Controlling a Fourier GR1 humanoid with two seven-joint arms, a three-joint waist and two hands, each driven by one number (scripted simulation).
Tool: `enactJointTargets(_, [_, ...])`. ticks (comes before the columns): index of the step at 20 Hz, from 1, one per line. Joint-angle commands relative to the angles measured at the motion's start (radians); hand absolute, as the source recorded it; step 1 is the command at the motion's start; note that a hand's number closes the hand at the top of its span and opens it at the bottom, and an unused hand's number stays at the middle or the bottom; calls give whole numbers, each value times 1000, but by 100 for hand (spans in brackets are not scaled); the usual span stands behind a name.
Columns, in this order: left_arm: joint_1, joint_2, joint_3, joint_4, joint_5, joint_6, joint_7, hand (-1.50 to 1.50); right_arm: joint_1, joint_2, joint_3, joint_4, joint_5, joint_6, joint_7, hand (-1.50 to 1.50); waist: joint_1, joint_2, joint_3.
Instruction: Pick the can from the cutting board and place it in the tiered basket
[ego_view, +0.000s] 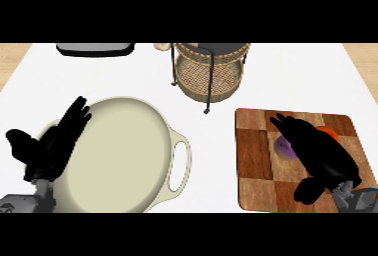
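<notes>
A checkered wooden cutting board lies at the right of the counter. On it a purple can shows only as a sliver, with an orange-red bit peeking out on the hand's far side. My right hand lies over the can with its fingers stretched toward the board's back edge, and I cannot see them curled round it. The wicker tiered basket with a black wire frame stands at the back centre. My left hand rests open, fingers up, over the left rim of a pot.
A large cream pot with a side handle fills the left half of the counter. A grey and black tray-like object sits at the back left edge. A small beige thing lies beside the basket's top.
</notes>
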Motion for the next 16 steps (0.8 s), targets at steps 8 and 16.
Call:
enactJointTargets(8, [32, -30, 67, -9, -23, -84, -1, 0, -7, 98, -82, 195, 238, -84, -185, -150, 1, 0, 0])
enactJointTargets(16, [6, -63, 85, 27, -69, -79, -13, 0, -27, 112, -114, 309, 200, 88, -264, 150, 2, 2, 0])
